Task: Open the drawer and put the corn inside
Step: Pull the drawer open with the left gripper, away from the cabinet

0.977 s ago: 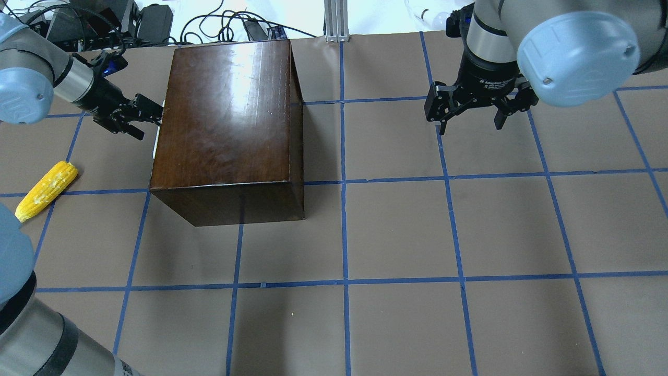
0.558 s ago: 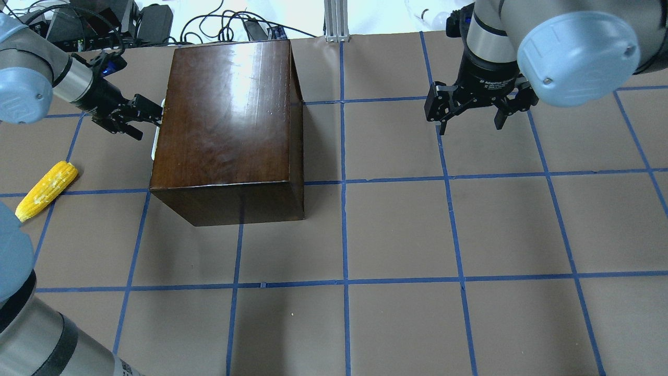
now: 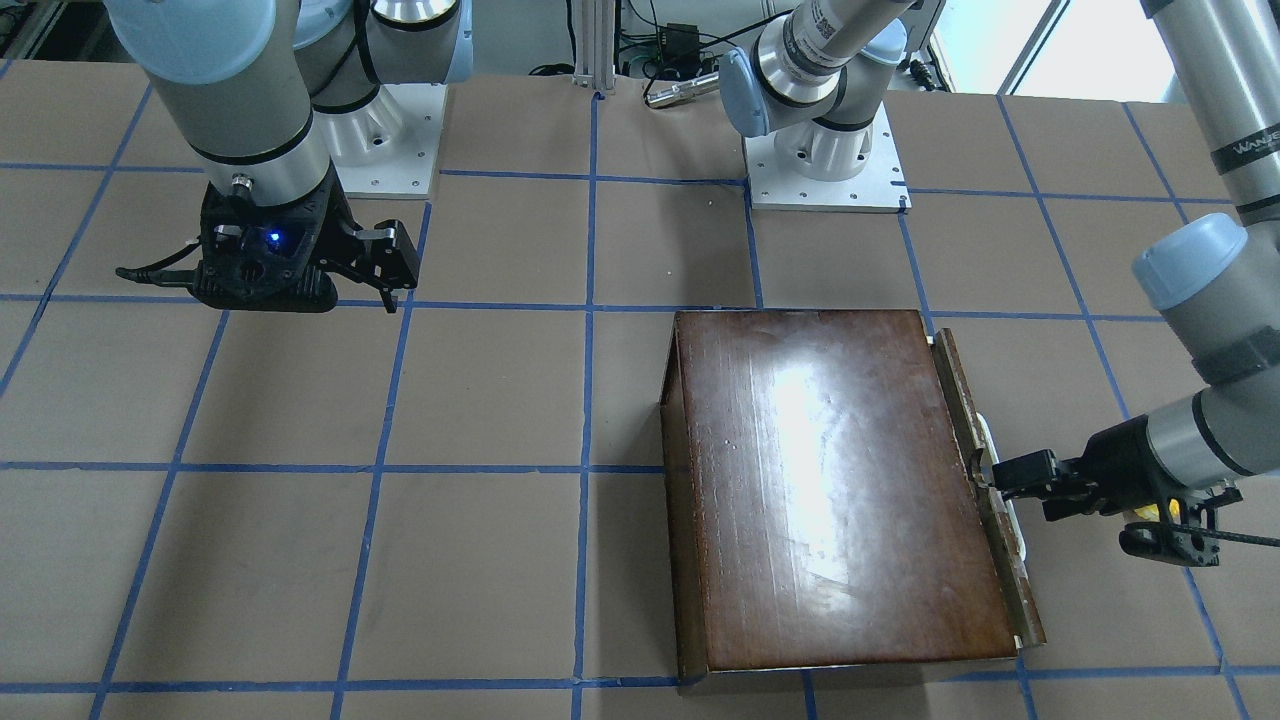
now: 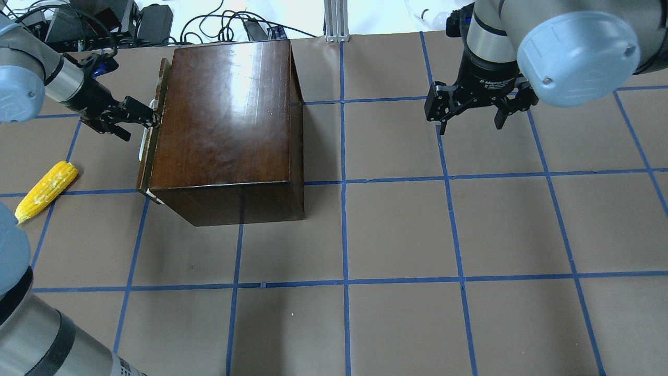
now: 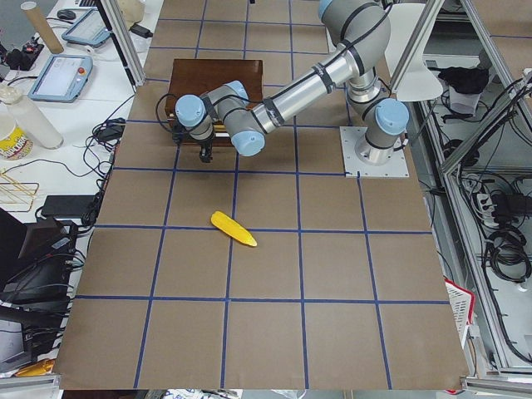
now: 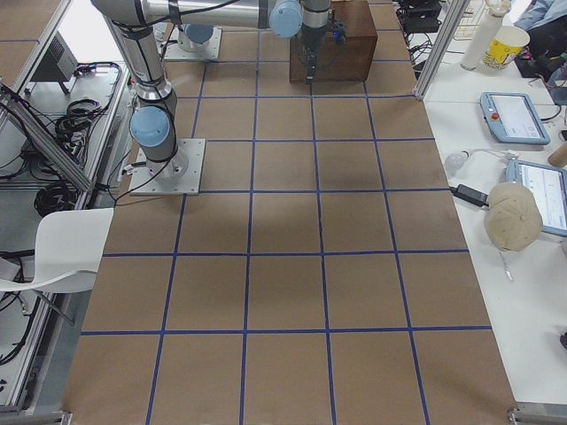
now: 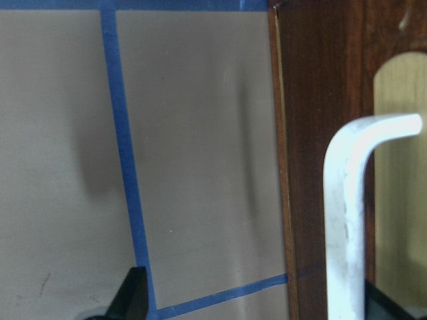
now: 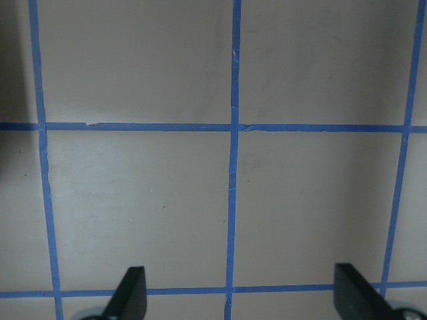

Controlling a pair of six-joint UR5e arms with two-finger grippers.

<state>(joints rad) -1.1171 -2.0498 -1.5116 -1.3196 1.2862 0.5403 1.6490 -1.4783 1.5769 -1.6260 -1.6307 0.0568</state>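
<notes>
Pulling the drawer point(image 4: 146, 172) open by its handle point(image 7: 343, 220).
Hooked with the left gripper point(image 4: 153, 118) at upper left, fingers spread and the handle caught against one, enough for a straight pull; opened only a crack off the box point(image 4: 229, 115). Lying at the left edge, well apart, for later: the corn point(image 4: 46, 190). Parked upper right, fingers released, clear of the work: the right gripper point(image 4: 470, 127).

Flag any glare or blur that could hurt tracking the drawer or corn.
Overhead: bright glare streak on the box top; the corn is evenly lit and sharp. Front-facing: same washout on the box top. Left wrist: the drawer handle is close and soft-edged.
</notes>
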